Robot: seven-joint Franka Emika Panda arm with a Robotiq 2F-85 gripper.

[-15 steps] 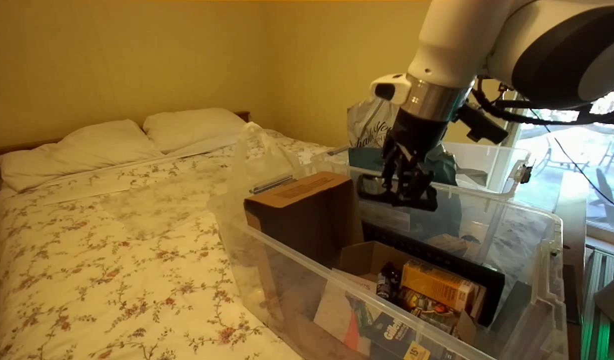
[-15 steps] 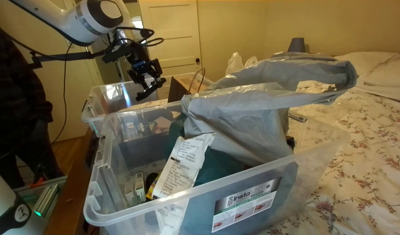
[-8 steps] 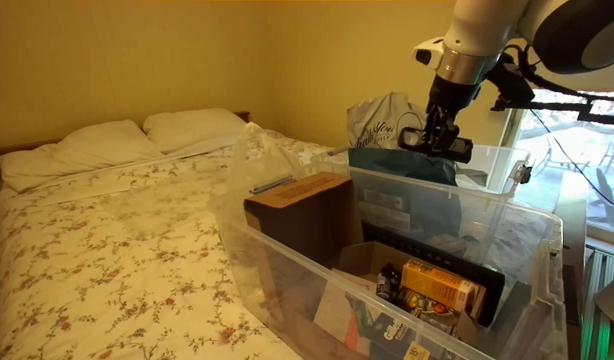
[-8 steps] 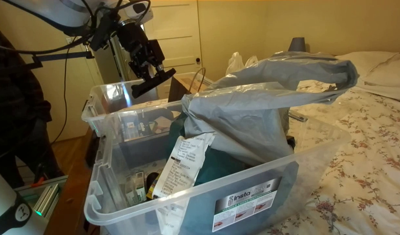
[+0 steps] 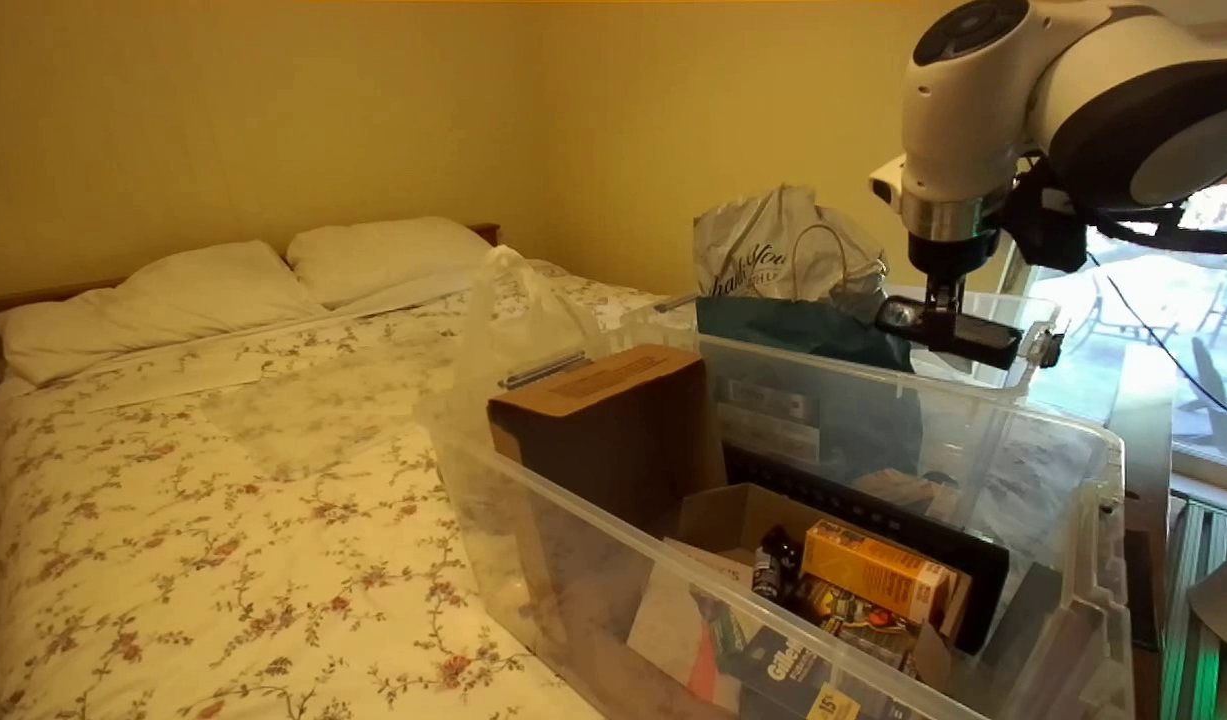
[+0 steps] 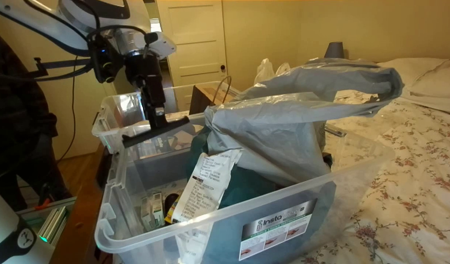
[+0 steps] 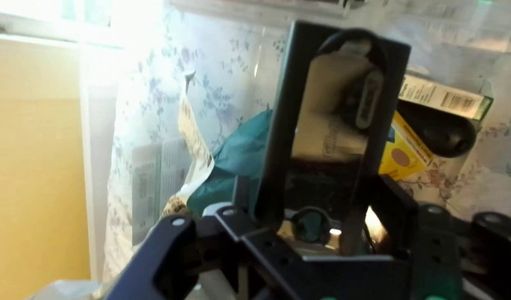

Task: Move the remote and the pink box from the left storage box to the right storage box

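The gripper (image 7: 320, 201) has its jaws pressed against both long sides of the black remote (image 7: 329, 137), parted by just its width; reflections cross the glossy face. In both exterior views the remote hangs slightly tilted above the right storage box (image 6: 136, 241). That box holds a teal paper bag (image 6: 247, 189), a grey plastic bag (image 6: 269, 135) reaching past the rim, a long receipt (image 6: 206, 183) and, at the right of the wrist view, a yellow carton (image 7: 403, 155). At lower right in an exterior view, the left storage box (image 5: 593, 515) contains a brown cardboard box (image 5: 598, 385), an orange carton (image 5: 873, 570) and a dark blue Gillette box (image 5: 783, 662); whether a salmon-pink patch (image 5: 709, 660) there belongs to a box is unclear. The surface (image 5: 303, 500), a floral bedspread, fills that frame's left, with white pillows (image 5: 393, 260) at its upper left.
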